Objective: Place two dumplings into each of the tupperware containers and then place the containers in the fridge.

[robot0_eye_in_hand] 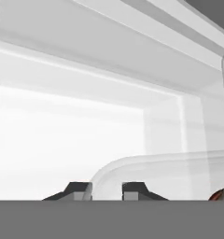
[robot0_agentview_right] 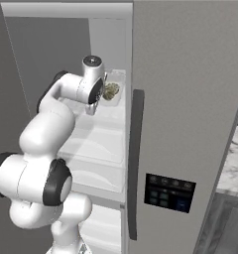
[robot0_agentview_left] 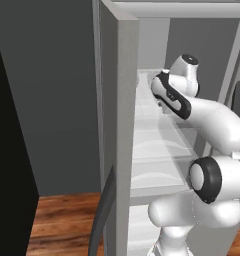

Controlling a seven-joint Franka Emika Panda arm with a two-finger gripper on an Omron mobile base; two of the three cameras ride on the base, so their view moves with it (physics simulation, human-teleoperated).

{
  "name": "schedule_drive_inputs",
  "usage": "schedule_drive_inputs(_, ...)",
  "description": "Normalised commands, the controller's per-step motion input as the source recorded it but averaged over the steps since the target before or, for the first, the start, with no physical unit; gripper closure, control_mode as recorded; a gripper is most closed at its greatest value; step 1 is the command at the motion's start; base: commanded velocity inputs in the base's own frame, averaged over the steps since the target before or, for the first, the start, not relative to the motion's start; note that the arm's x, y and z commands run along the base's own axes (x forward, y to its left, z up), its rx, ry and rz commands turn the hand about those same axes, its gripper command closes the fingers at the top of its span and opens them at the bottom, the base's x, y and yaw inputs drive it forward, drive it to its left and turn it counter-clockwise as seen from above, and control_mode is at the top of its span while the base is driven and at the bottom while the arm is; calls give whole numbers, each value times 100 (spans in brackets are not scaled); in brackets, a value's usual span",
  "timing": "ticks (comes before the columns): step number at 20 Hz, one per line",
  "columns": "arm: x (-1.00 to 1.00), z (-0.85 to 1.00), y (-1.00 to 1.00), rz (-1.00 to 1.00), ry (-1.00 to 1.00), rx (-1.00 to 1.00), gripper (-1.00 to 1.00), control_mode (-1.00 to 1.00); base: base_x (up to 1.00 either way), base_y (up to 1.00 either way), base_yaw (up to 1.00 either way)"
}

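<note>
The fridge (robot0_agentview_right: 190, 99) stands open, and my arm reaches in over its pale upper shelf (robot0_agentview_right: 98, 141). At the back right of that shelf sits a translucent tupperware container (robot0_agentview_right: 113, 92) holding mottled dumplings (robot0_agentview_right: 111, 91). In the hand view my gripper (robot0_eye_in_hand: 107, 191) is open at the container's curved rim (robot0_eye_in_hand: 146, 161), which runs between the two dark fingertips (robot0_eye_in_hand: 79, 189). A bit of one dumpling (robot0_eye_in_hand: 223, 193) shows at the lower right. From the left base camera, the arm's wrist (robot0_agentview_left: 184, 70) hides the container.
The open fridge door's edge (robot0_agentview_left: 123, 125) stands close on the arm's left, its long handle (robot0_agentview_left: 104, 210) low down. White shelves (robot0_agentview_left: 152, 145) step down below the hand. A closed door with a handle (robot0_agentview_right: 136, 163) and control panel (robot0_agentview_right: 168, 191) is on the right.
</note>
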Motion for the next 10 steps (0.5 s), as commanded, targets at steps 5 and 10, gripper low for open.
schedule_drive_inputs(5, 17, -1, 3, -1, -9, 0, -100, -100, 0, 0, 0)
schedule_drive_inputs(10, 0, 7, 0, -7, -34, -1, -100, -100, 0, 0, 0)
